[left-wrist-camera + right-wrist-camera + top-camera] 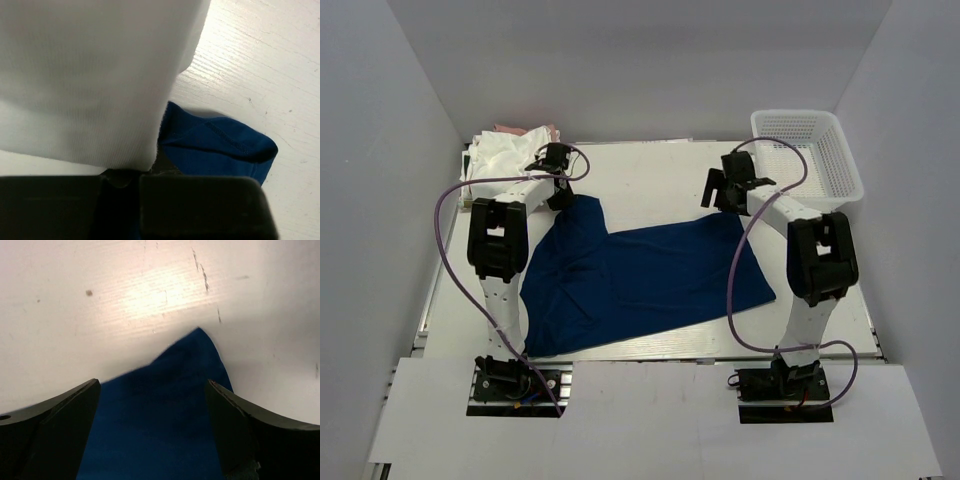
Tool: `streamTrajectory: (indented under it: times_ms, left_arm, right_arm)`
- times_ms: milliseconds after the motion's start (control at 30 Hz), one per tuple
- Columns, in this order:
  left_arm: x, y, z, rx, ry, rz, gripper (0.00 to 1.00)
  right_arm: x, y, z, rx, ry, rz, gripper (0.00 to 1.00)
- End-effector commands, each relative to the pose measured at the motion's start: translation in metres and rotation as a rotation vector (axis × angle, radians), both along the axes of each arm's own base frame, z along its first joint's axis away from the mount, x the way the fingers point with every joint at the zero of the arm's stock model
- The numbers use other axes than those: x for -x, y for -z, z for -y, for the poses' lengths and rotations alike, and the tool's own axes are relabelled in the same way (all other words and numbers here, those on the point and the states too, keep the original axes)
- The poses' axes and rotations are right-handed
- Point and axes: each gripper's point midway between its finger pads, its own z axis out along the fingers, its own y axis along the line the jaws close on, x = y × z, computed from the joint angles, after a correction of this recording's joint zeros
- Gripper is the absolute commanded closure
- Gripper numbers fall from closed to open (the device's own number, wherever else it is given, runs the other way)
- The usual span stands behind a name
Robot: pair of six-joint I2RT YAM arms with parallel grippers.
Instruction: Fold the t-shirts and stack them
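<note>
Navy t-shirt [640,285]: spread flat mid-frame on bench [650,170] in top view. Solid navy side up. Left part rumpled w/ soft ridges, right part smoother. Lower edge runs diag. from lower left up to the right. Lower-left corner reaches bench's near edge.

White t-shirts [505,155]: loose heap, upper left of frame. Pink t-shirt [525,128] peeks out behind the heap.

Left gripper [555,160]: upper left, betw. white heap and navy shirt's upper-left corner. Left wrist view: white cloth fills upper left of frame, and a hemmed navy corner [220,145] lies on bench at centre-right. Left gripper [135,200] is a dark block along the bottom; open or closed: can't tell.

Right gripper [725,185]: above shirt's upper-right corner. Right wrist view: right gripper [152,385] spread wide, w/ pointed navy corner [195,345] betw. its fingers [60,415]. Contact w/ cloth not discernible.

Edges/room: bare bench strip across top of frame betw. heap and basket [810,150], which sits upper right. Narrower strip right of shirt.
</note>
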Motion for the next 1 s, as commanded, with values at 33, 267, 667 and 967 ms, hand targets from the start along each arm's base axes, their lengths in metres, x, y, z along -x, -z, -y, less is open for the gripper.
streamTrajectory:
  times_ms: [33, 267, 667, 967]
  left_arm:
    - [-0.009, -0.046, 0.007, 0.026, 0.024, 0.087, 1.0]
    - [0.01, -0.072, 0.01, 0.065, 0.044, 0.145, 1.0]
    - [0.038, -0.08, 0.016, 0.119, 0.078, 0.142, 1.0]
    - [0.093, -0.093, 0.03, 0.245, 0.085, 0.14, 1.0]
  right_arm:
    - [-0.026, -0.006, -0.007, -0.007, 0.005, 0.01, 0.1]
    - [-0.029, 0.021, 0.014, 0.122, 0.11, -0.083, 0.1]
    - [-0.027, 0.046, 0.03, 0.158, 0.16, -0.128, 0.86]
    - [-0.013, 0.011, 0.023, 0.155, 0.129, -0.052, 1.0]
